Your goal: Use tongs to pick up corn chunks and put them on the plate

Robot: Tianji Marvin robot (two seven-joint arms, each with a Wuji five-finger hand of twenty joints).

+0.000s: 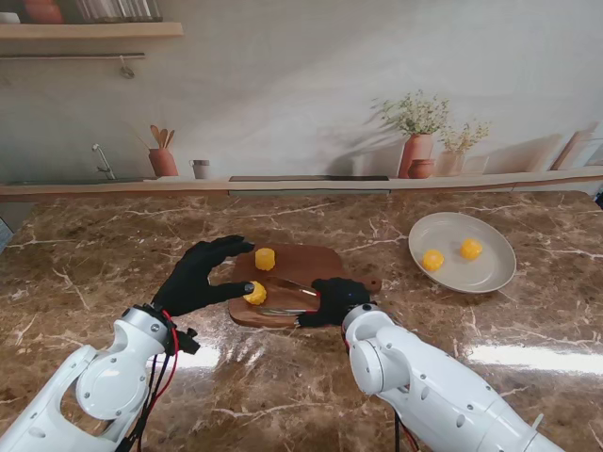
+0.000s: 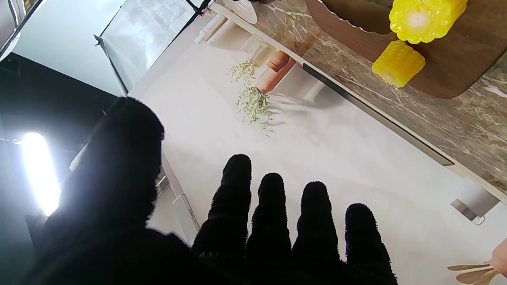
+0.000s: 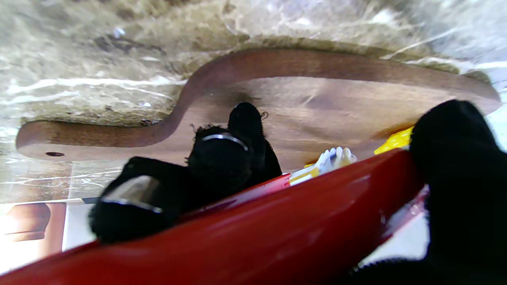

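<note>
Two corn chunks (image 1: 265,259) left on the board (image 1: 311,264): one standing at about 11 o'clock, the other (image 1: 255,293) at roughly 8 o'clock, right at the tong tips. Two more (image 1: 432,259) already sitting in the plate (image 1: 499,247), off at 3 o'clock from the board, so probably halfway done.

Tongs (image 1: 287,299) lying low across the near part of the board, red handle filling the right wrist view, pale tips (image 3: 336,156) reaching toward a bit of yellow. Right hand (image 1: 334,302) wrapped around the handle, thumb one side and fingers (image 3: 222,158) the other, presumably to squeeze the arms together on that near chunk. Can't tell whether the tips actually pinch it yet.

Left hand (image 1: 200,278) at 9 o'clock of the board, fingers spread and holding nothing, thumb tip very close to the near chunk, maybe touching. Looks like steadying it so it won't roll while the tongs close. From the left wrist view, both chunks well past the fingertips (image 2: 273,190).
</note>
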